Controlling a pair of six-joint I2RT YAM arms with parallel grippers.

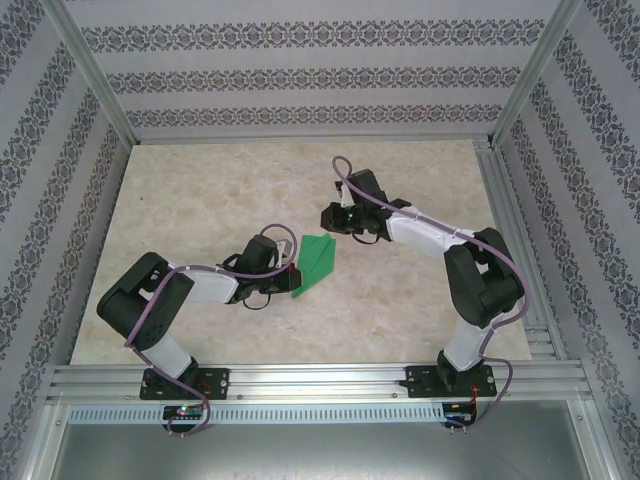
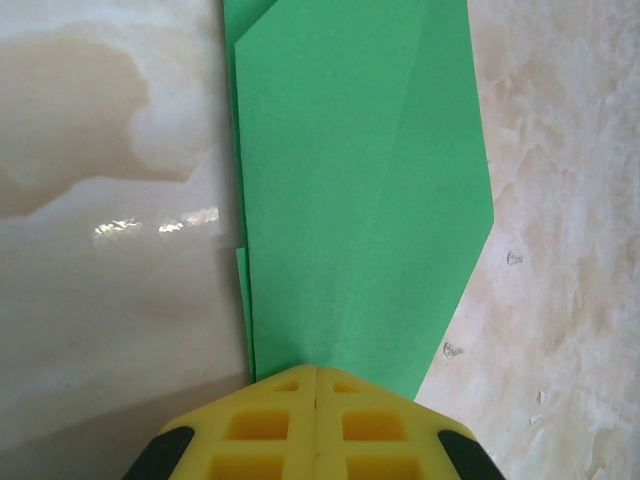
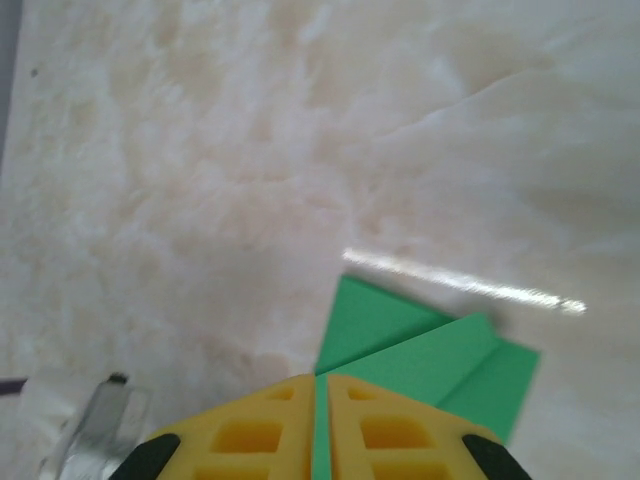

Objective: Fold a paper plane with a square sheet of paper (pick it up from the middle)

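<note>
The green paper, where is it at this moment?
In the top view the paper lies near the middle of the table, its left edge pinched by the left gripper; the right gripper is just beyond it.

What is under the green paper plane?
The marbled table is below the paper plane, whose near end is pinched by the left gripper, jaws shut. Anything between its folded layers and the table is covered.

A: How is the light?
B: Bright and even across the desk (image 1: 200, 200); shadows are faint.
A: Any glare?
B: A white glare streak (image 2: 155, 222) left of the paper plane (image 2: 360, 200), a soft grey shadow below it. In the right wrist view another streak lies above the plane; that picture is hazy, the object in the lower left corner blurriest.
</note>
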